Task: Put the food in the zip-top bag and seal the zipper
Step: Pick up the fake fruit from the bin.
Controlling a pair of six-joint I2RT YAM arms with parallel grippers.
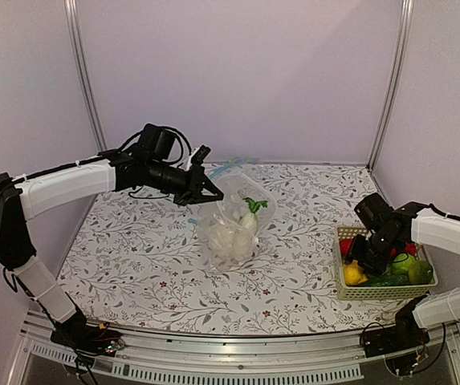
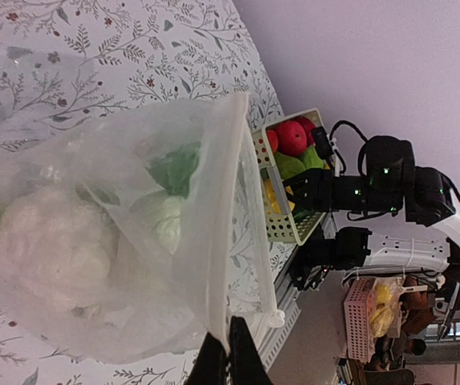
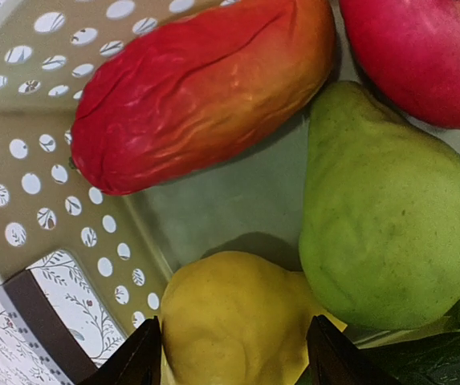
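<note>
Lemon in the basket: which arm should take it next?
Right. The right gripper is open directly over the lemon in the basket, a finger on each side. The left gripper is shut on the zip-top bag, holding its mouth up, away from the basket.

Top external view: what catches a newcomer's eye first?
The zip-top bag in the middle of the table, its mouth pinched up by the left pincer, with the cauliflower and the radish inside. Then the basket at the right edge, where the open right pincer straddles the lemon beside a red fruit and a green fruit.
</note>
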